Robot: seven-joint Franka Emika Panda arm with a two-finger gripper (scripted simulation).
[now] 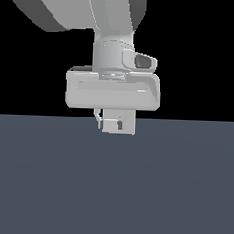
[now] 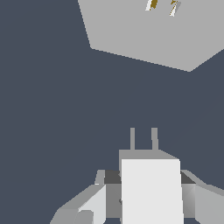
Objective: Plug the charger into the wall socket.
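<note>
Gripper (image 2: 151, 199): clamped on charger (image 2: 151, 188), one finger each flank.
Prongs (image 2: 143, 139): two, side by side, pointing ahead toward socket.
Wall socket (image 2: 144, 37): straight ahead of prongs, well apart; holes (image 2: 162, 6) slightly off prong line, plate seemingly rotated.
Long axis: charger's length roughly along approach.
Count: one charger, one socket, one gripper.
Desk (image 1: 114, 185): below.

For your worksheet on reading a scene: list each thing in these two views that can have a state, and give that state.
charger: held in the gripper, prongs aimed toward the socket, not plugged in.
wall socket: apart from the charger, its holes unfilled.
gripper: shut on the charger.
</note>
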